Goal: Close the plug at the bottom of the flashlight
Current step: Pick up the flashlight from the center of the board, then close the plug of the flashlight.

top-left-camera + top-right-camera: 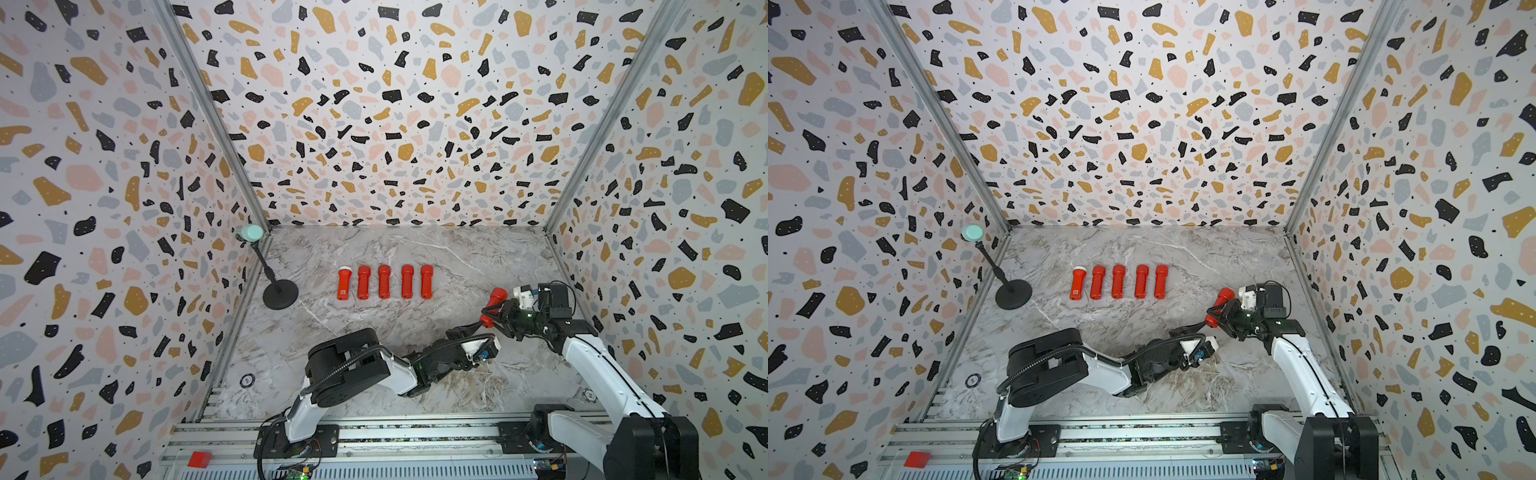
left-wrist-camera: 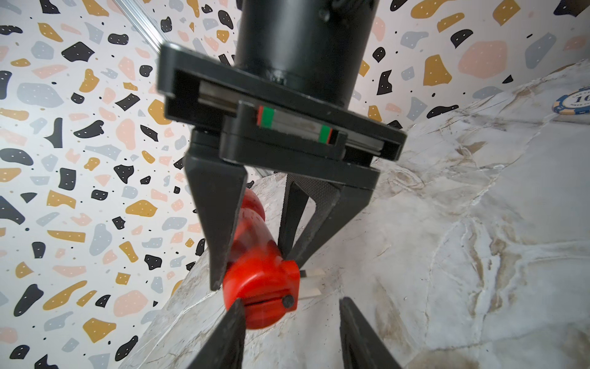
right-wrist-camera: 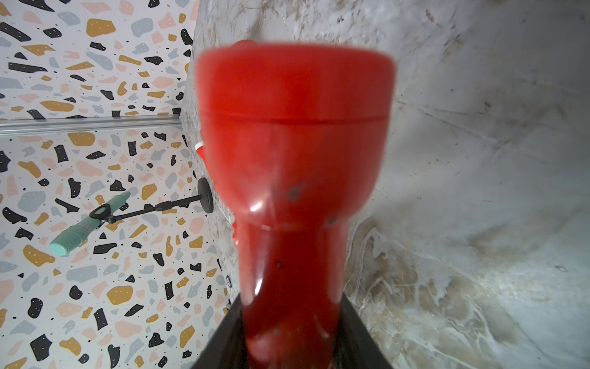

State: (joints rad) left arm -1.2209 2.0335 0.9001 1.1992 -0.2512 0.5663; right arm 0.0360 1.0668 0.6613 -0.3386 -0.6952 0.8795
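Left wrist view tells most: the right claw [image 2: 252, 265] is clamped across the barrel of the red flashlight [image 2: 258, 278], held off the desk [image 2: 479, 223] w/ its bottom end toward this camera. The plug [image 2: 309, 291] isn't shut yet: two pale prongs stick out sideways from the base, beside a hinged flap w/ a dark pivot pin. The left claw [image 2: 291, 298] stands at that base w/ jaws apart and nothing pinched. One finger looks to touch the base on the side away from the prongs, the other stands clear of them, so base & prongs sit btwn the jaws. My read: pickup & presenting are done, lining up is approx done, and the fold-in push on the prongs is what's left. Both top views add what the wrist cams lack: the flashlight is at the desk's right side, tilted, head toward the back wall, base toward the left claw. A row of five flashlights [image 1: 384, 282] lies mid-desk, well apart, and a microphone [image 1: 251, 232] stands by the left wall. The prongs are too small to make out there. Right wrist view gives only the blurred head & neck rising from btwn its own fingers: it confirms the grip but shows no base, plug or left claw.
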